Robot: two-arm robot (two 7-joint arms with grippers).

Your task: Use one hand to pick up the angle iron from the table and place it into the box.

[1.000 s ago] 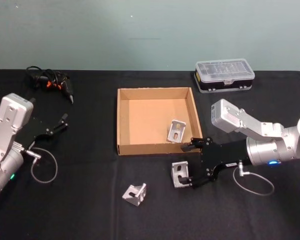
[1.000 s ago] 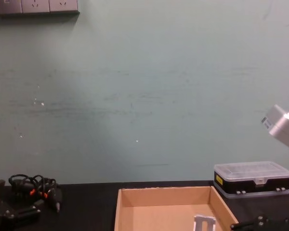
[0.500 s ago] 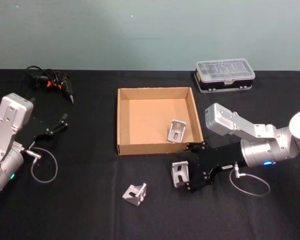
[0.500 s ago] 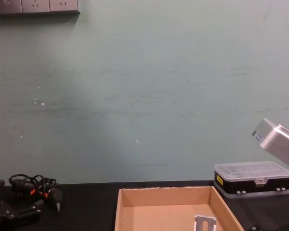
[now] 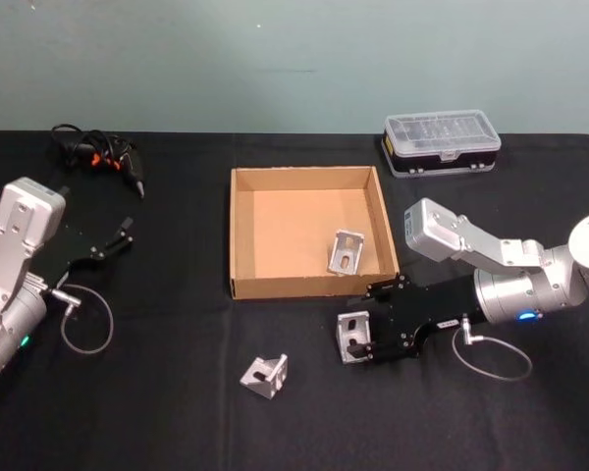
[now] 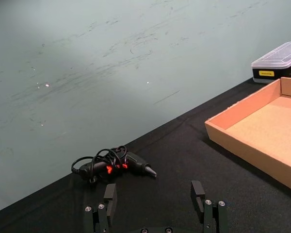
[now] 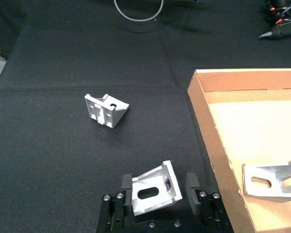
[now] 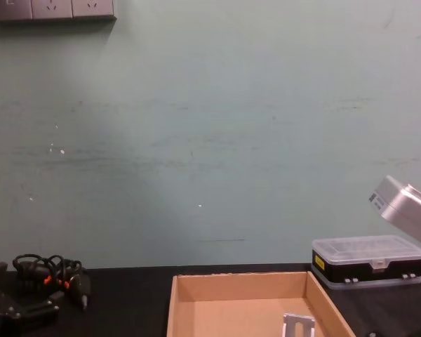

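One silver angle iron (image 5: 356, 336) (image 7: 155, 194) stands on the black table (image 5: 157, 412) just in front of the box's front right corner. My right gripper (image 5: 365, 329) (image 7: 160, 187) is low over the table, open, with one finger on each side of this angle iron. A second angle iron (image 5: 265, 376) (image 7: 105, 109) lies loose farther to the left and nearer me. A third angle iron (image 5: 346, 252) (image 7: 271, 179) (image 8: 298, 324) rests inside the tan cardboard box (image 5: 243, 235) (image 8: 238, 282). My left gripper (image 5: 113, 240) (image 6: 153, 194) sits open at the far left, parked.
A black case with a clear lid (image 5: 441, 145) (image 8: 368, 260) stands behind the box to the right. A black corded tool (image 5: 103, 157) (image 6: 114, 165) lies at the back left. Wire loops hang by each wrist (image 5: 86, 324).
My right gripper still straddles the angle iron, and the fingers stand closer together. The left arm stays put.
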